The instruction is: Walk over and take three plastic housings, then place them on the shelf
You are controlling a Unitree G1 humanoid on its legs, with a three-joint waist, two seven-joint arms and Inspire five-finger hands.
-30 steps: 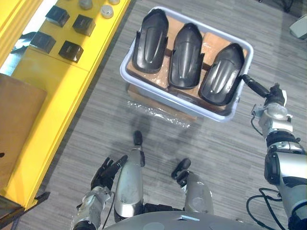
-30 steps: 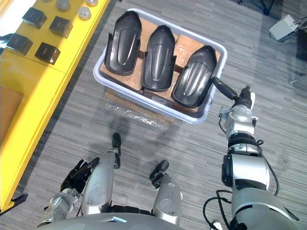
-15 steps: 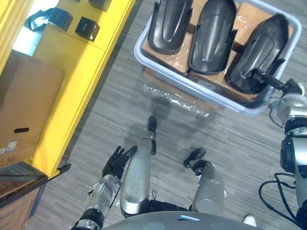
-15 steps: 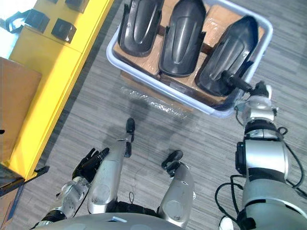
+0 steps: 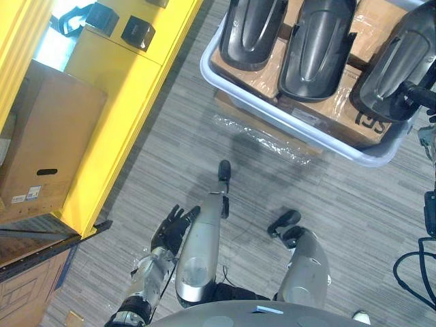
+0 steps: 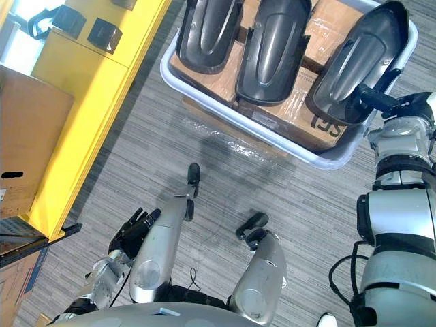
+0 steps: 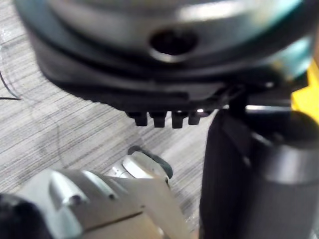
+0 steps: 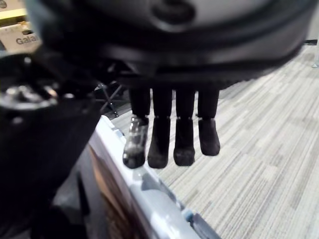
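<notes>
Right, my right hand (image 6: 385, 102) is at the near corner of the grey tub (image 6: 225, 110) with nothing in it. In its wrist view the fingers (image 8: 172, 139) hang straight and relaxed just outside the tub's rim, and the dark thumb side reaches in over the wall. All three plastic housings are in the tub, side by side on brown cardboard packing. The nearest housing (image 6: 357, 61) lies directly beyond that hand, and I cannot tell whether the thumb is touching it or only just beside it. The middle housing (image 6: 272, 48) is next along, and the far housing (image 6: 208, 34) is well apart from this hand, towards my left side. My left hand (image 6: 133, 231) hangs low beside me, fingers loosely spread and holding nothing, far from the tub.

I judge these to be stiff moulded shells, light for their bulk and unlikely to flex or break under a firm grip. Their glossy, domed backs look slippery, so pressing on the crown would probably let one skate away. The better hold looks like the long side edge of the nearest housing, where the notched flange gives a lip: fingers under the outer edge, thumb over the top. They are long, so gripping near the middle should stop one tipping.

The yellow shelf (image 6: 88, 116) lies beyond my left hand, well apart from the right hand.
</notes>
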